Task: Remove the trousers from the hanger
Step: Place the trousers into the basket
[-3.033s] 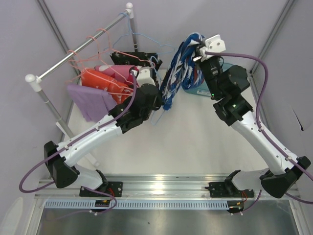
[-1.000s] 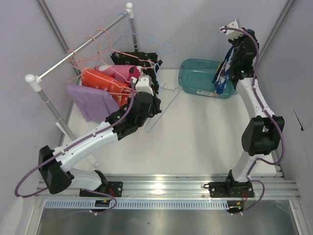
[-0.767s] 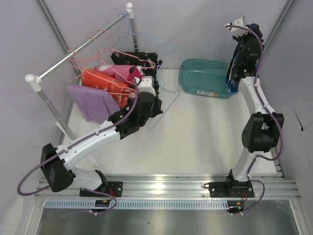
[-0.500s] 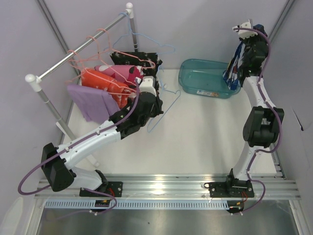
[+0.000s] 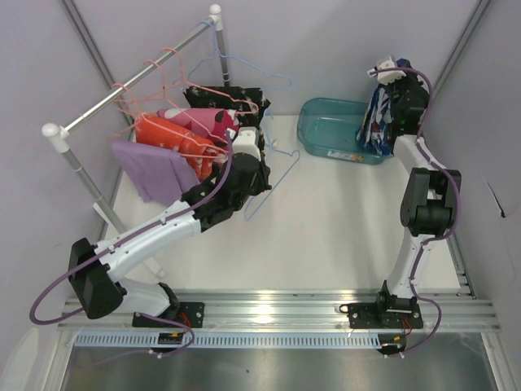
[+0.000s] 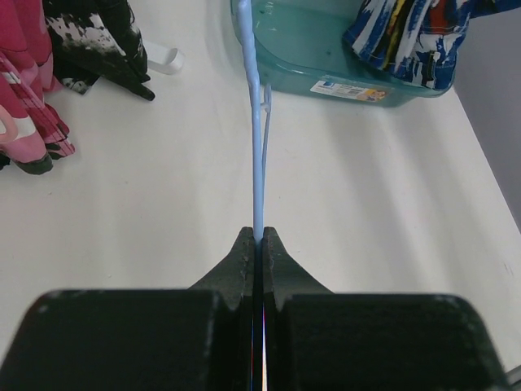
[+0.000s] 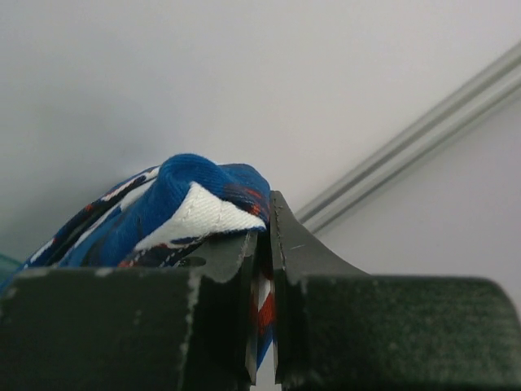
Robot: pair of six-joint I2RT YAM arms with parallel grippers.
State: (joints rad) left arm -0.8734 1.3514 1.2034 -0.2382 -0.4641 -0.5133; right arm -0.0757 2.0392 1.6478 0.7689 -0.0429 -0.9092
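Trousers [image 5: 374, 122], blue-white-red, pinched in right pincer [image 7: 267, 220] over bin [image 5: 303, 126] rim; left pincer [image 6: 259, 240] clamps blue hanger [image 6: 255, 122].

A white table [image 5: 342, 236] fills the middle of the room. At its back right stands a see-through blue-green tub [image 5: 326, 130] with a little sticker [image 6: 351, 90] on its near wall. On the left is a clothes rack. Its shiny bar [image 5: 94, 102] runs on a slant, with a white ball [image 5: 50, 130] at each end and thin posts under it. A small white thing [image 6: 167, 59] lies on the table; I cannot tell what it is. A metal track [image 5: 277, 305] runs along the near edge. The walls [image 5: 309, 41] are pale purple.
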